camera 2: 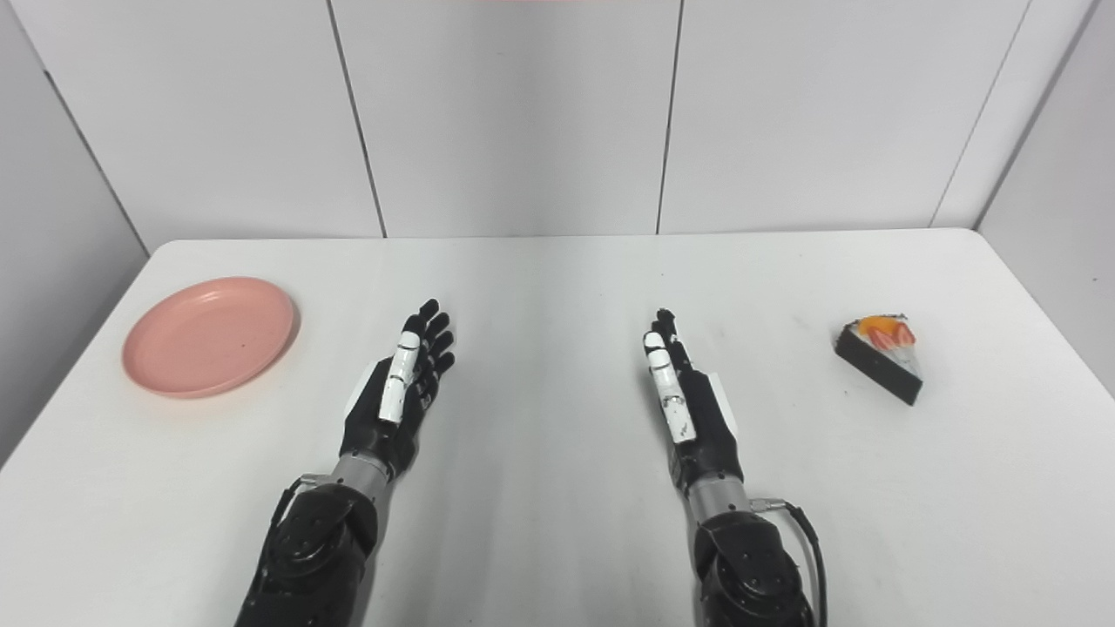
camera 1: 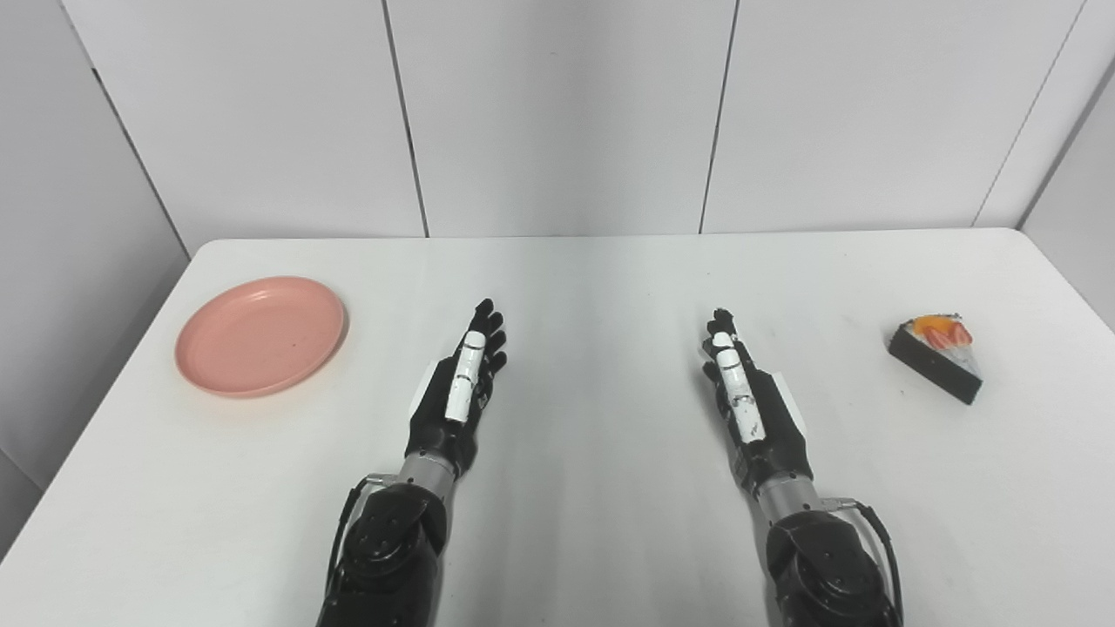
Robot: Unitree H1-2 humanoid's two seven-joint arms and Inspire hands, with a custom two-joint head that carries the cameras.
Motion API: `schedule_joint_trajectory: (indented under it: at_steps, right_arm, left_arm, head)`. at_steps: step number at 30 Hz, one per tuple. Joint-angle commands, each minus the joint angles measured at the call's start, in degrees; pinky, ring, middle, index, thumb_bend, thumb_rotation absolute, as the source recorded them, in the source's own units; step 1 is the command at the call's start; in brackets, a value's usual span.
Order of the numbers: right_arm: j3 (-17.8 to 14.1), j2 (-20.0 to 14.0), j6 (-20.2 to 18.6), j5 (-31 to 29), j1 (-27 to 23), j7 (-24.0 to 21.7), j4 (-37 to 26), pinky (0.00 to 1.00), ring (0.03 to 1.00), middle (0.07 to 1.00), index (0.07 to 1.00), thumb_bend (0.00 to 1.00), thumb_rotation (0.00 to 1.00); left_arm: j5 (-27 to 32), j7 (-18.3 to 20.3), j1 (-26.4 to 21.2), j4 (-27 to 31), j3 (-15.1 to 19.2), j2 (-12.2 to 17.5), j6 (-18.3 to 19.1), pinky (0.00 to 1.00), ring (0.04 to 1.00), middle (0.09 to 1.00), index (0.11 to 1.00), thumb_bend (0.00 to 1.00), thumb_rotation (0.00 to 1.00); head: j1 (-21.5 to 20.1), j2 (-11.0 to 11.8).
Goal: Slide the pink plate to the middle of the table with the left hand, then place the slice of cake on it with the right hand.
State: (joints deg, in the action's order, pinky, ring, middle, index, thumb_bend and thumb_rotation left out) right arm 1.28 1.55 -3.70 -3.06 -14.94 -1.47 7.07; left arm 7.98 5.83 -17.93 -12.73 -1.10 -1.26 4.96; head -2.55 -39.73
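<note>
A white surface [camera 1: 575, 287] with rounded far corners stands before a wall of pale panels [camera 1: 557, 113], seen from the robot's head cameras. The pink plate [camera 1: 260, 335] sits near the far left corner of the surface, empty and flat, well apart from both arms. The slice of cake [camera 1: 939, 354], a dark wedge topped with white cream, strawberry and orange fruit, rests on the right side of the surface, close to the right edge, its pointed end aimed toward the near right.

Between them, both black arms reach in from the bottom edge. The left hand [camera 1: 459, 387] is held over the middle-left of the surface, its fingers [camera 1: 488, 335] released, stretched forward and slightly spread, grasping nothing; it lies to the right of the plate and does not touch it. The right hand [camera 1: 751, 401] mirrors it on the middle-right, its fingers [camera 1: 721, 335] likewise extended and together, empty, with bare white surface between it and the cake. White plates mark the upper edge of each hand. A cable [camera 1: 880, 531] loops beside the right wrist.
</note>
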Motion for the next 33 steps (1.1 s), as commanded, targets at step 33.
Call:
schedule_joint_trajectory:
  at_steps: [33]
  right_arm:
    - [-5.1, -1.5, 8.4, -4.6, -1.6, -1.1, 4.8, 0.97, 0.939, 0.944, 0.933, 0.55, 0.73]
  left_arm:
    - [0.1, -8.0, -10.7, -8.5, 9.3, 0.1, -13.3, 1.0, 0.975, 0.966, 0.986, 0.64, 1.0]
  head:
    - [18.2, 9.4]
